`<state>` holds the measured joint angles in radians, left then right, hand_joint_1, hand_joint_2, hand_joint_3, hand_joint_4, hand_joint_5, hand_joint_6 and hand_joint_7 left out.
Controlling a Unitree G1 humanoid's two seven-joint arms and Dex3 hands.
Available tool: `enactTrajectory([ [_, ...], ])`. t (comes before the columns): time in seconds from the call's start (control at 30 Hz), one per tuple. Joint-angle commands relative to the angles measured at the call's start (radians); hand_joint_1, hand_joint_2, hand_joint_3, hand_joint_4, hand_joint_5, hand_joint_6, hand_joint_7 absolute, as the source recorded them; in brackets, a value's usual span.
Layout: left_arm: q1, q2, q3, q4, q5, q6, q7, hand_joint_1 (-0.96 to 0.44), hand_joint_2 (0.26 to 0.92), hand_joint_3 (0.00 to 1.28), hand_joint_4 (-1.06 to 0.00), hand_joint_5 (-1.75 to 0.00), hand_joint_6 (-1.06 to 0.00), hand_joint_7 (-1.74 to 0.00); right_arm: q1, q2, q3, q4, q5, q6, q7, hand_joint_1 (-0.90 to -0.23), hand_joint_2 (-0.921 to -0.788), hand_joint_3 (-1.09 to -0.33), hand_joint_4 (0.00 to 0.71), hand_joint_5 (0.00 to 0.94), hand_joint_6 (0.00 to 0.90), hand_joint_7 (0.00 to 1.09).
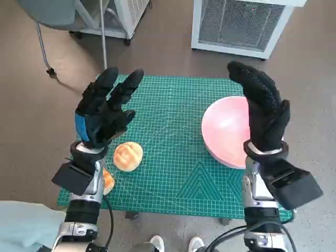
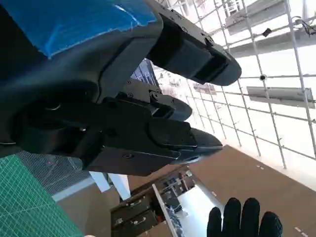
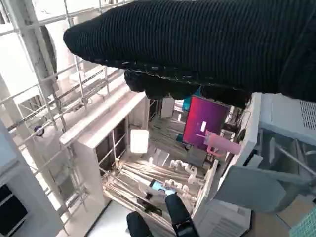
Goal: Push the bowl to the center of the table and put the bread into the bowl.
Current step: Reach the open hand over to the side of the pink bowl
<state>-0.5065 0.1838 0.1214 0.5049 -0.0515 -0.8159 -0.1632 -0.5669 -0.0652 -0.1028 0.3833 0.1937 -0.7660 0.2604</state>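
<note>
Head view only: bowl [image 1: 226, 137], bread [image 1: 128, 156]. Both hands' fingers spread, empty; wrist cams see room.

My left hand [image 1: 103, 113]: black, blue tape on back. My right hand [image 1: 264, 113]: black knitted glove. Forearms pale grey. Mat [image 1: 178, 157]: green, fine pale grid lines, nested triangle marks near my edge. Bowl [image 1: 227, 131]: plain pink. Bread [image 1: 127, 156]: golden-brown, lighter patches on top. Second bread [image 1: 108, 181]: orange-brown. Floor [image 1: 163, 58]: grey-brown. Cabinet [image 1: 239, 23]: white, grey mesh front. Chair seat [image 1: 50, 11]: grey-blue.
</note>
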Motion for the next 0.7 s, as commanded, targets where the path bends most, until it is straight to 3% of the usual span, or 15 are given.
enactTrajectory([
  [0.03,-0.009,0.004,0.001,-0.006,-0.001,0.003,0.005,-0.05,0.921,0.09,-0.7,-0.01,-0.71,-0.01,0.026,0.01,-0.004,0.008,-0.001,0.002,-0.012,-0.433,-0.921,-0.629,0.242,0.188,-0.001,0.75],
  [0.5,-0.012,0.004,-0.002,-0.013,-0.001,0.014,0.002,-0.05,0.921,0.09,-0.7,0.0,-0.71,-0.01,0.035,0.015,0.0,0.016,-0.016,-0.012,-0.023,-0.427,-0.921,-0.629,0.247,0.184,-0.001,0.75],
  [0.7,-0.014,0.004,-0.004,-0.014,-0.003,0.02,-0.001,-0.05,0.921,0.09,-0.7,0.0,-0.72,-0.01,0.038,0.015,0.002,0.037,0.003,-0.02,-0.007,-0.424,-0.921,-0.627,0.258,0.186,0.002,0.75],
])
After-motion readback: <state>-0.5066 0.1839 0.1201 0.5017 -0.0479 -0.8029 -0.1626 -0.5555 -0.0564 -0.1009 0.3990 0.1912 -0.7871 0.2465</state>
